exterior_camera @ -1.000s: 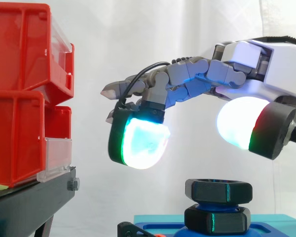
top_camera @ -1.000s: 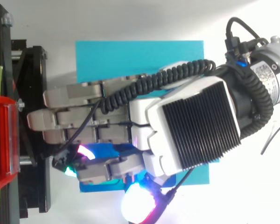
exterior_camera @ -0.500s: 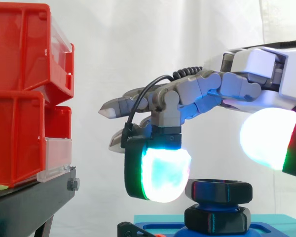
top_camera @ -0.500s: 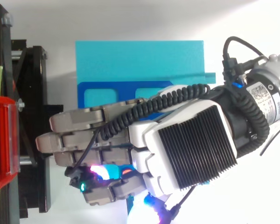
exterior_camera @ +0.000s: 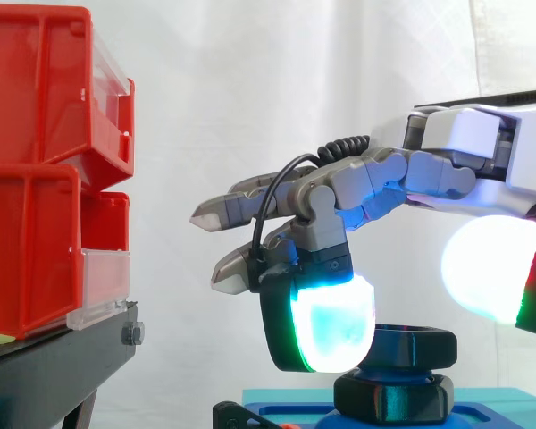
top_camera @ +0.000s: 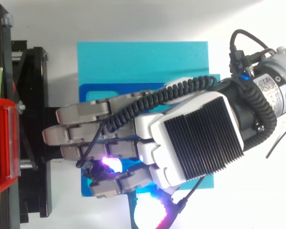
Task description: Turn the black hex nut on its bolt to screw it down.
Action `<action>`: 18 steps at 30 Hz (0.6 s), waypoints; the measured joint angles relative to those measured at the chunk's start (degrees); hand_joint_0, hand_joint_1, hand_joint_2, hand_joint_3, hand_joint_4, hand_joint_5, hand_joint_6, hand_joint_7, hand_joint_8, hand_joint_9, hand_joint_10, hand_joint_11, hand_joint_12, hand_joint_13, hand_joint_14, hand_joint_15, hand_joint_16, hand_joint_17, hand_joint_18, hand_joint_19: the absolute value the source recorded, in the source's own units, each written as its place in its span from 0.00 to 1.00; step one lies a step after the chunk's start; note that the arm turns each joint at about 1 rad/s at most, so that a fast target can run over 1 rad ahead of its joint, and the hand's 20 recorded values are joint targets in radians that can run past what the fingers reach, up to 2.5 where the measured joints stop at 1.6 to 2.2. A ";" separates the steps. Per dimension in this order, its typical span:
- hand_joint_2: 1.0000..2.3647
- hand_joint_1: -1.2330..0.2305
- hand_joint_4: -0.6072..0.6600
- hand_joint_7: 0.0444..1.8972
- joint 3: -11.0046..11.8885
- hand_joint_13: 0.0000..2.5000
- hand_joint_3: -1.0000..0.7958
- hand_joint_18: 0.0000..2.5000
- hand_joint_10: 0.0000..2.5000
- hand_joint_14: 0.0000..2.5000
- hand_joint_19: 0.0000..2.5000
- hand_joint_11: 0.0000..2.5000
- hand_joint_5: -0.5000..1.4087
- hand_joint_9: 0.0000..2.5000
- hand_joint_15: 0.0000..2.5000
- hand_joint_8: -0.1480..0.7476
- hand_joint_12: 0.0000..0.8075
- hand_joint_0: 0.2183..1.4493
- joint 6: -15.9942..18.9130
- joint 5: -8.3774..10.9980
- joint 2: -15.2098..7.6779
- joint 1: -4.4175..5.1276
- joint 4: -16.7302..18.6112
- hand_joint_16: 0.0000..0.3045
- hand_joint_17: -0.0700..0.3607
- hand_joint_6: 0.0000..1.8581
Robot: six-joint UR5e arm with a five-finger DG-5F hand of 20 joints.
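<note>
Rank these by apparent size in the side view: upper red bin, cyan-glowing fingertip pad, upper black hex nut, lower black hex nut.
1. upper red bin
2. cyan-glowing fingertip pad, possibly enlarged by nearness to the camera
3. upper black hex nut and lower black hex nut: alike, not ranked

The hand (top_camera: 195, 133) is cased in a white shell, and its back is covered by a black ribbed plate. The fingers (exterior_camera: 362, 181) are built from grey jointed segments, some ended in pointed grey caps. Thick rounded fingertips (exterior_camera: 332, 326) are backed in black and lit cyan-white, edged with green and red. A grey cylindrical wrist (top_camera: 275, 88) is marked with small labels.
</note>
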 measured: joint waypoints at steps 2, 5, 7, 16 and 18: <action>0.00 0.76 0.52 0.77 0.00 0.13 0.28 0.06 0.00 0.00 0.08 0.00 0.26 0.27 0.00 0.40 0.44 0.19 -0.15 -0.15 0.00 -0.26 0.08 0.15 0.40 0.27; 0.00 0.76 0.53 0.77 0.00 0.13 0.28 0.07 0.00 0.00 0.08 0.00 0.26 0.27 0.00 0.39 0.44 0.19 -0.35 -0.37 0.00 -0.64 0.15 0.15 0.40 0.27; 0.00 0.76 0.53 0.77 -0.01 0.13 0.28 0.07 0.00 0.00 0.08 0.00 0.26 0.27 0.00 0.39 0.44 0.19 -0.40 -0.53 0.00 -0.84 0.19 0.15 0.40 0.27; 0.00 0.75 0.54 0.77 -0.01 0.13 0.28 0.07 0.00 0.00 0.08 0.00 0.26 0.27 0.00 0.40 0.44 0.19 -0.52 -1.40 0.01 -2.00 0.72 0.15 0.40 0.27; 0.00 0.75 0.54 0.77 -0.01 0.13 0.28 0.07 0.00 0.00 0.08 0.00 0.26 0.27 0.00 0.40 0.43 0.19 -0.53 -1.62 0.01 -2.27 0.84 0.15 0.40 0.27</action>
